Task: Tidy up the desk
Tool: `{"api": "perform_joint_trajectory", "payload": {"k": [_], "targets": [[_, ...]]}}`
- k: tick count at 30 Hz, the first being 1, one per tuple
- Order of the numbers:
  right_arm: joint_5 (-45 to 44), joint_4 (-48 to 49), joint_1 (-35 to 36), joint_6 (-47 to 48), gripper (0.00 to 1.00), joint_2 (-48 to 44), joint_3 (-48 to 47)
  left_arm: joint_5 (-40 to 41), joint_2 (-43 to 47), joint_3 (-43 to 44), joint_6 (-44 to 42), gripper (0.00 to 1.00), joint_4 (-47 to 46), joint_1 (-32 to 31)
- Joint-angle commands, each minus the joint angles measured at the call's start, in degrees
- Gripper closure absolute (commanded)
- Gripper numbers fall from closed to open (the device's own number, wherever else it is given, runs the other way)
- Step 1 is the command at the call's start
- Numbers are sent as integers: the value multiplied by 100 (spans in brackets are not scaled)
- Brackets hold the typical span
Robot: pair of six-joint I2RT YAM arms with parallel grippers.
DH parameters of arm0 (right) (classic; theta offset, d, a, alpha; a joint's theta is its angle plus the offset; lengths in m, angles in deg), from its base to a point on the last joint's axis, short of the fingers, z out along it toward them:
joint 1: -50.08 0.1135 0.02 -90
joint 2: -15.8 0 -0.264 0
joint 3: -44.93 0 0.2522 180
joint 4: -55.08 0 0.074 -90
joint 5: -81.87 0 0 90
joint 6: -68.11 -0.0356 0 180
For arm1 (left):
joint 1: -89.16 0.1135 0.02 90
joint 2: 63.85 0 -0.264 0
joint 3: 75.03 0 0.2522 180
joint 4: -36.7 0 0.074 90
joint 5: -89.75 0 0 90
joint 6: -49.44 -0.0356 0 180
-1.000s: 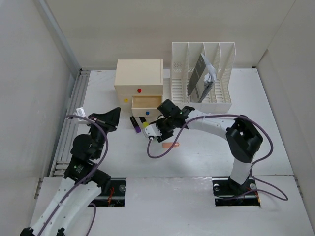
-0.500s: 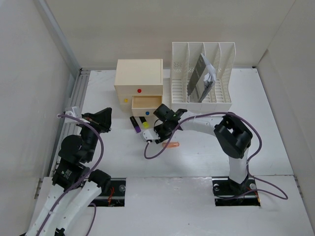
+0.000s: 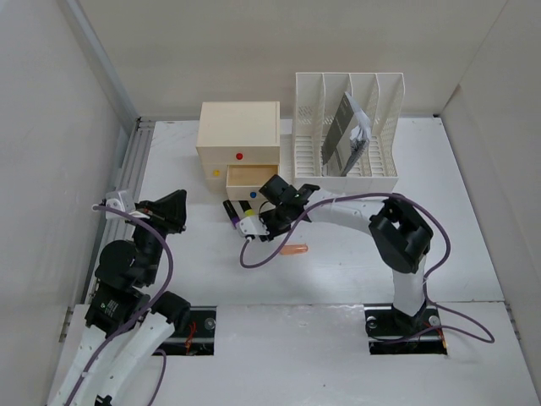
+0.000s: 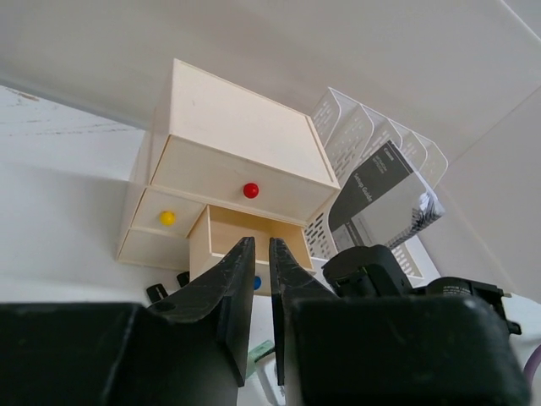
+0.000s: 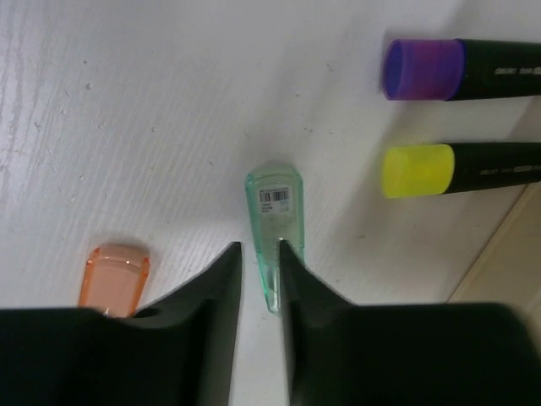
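Noted right gripper (image 5: 260, 254) with jaws narrowed above green translucent pen-like piece (image 5: 273, 203) on the desk (image 3: 473, 220), clamp not confirmable, left gripper (image 4: 262, 254) pinched together, empty; judged pick-up in hand, next needing firm clamp, then lift toward open drawer (image 3: 245, 175) at 12 o'clock.

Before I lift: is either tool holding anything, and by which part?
Nothing firmly yet. The right tool hovers above the green item's narrow end, a gap on one side; the left tool is shut, empty.
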Motion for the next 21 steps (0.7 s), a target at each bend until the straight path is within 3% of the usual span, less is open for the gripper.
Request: {"api": "perform_joint_trajectory", "payload": {"k": [1,5,21], "targets": [[157,-95,96,-176,67,-43,-328,74,71,-30,-54,89,-126,-25],[-19,-16,96,-229,54,71,-328,74,71,-30,-54,89,-126,-25],[95,-718,96,-36,53,1186,-1039,127,177,-82,-54,86,-126,-25]]}}
